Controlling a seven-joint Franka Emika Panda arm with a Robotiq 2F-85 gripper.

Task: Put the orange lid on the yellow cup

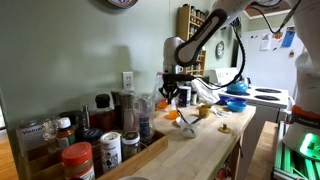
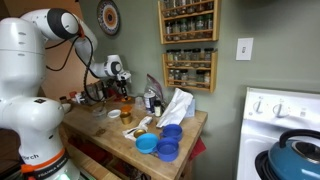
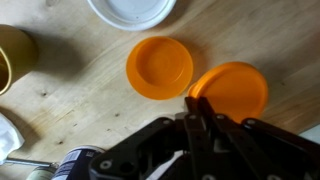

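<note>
The black Robotiq gripper (image 3: pixel 198 102) is seen in the wrist view with its fingers drawn together, pinched on the near edge of a flat, round, bright-orange lid (image 3: pixel 235 90). The orange lid is lifted clear of the surface. Just beside it, to the left in that view, a second round orange piece with a raised rim (image 3: pixel 160 67) is shown. The short, pale-yellow cup (image 3: pixel 10 55) is cut off by the picture's left edge, well apart from the lid. A round white plastic lid (image 3: pixel 132 10) is caught at the top edge. The pieces are spread over a pale wooden countertop (image 3: pixel 80 110), above which the white Panda arm (image 1: pixel 205 35) is bent down in an exterior view.
</note>
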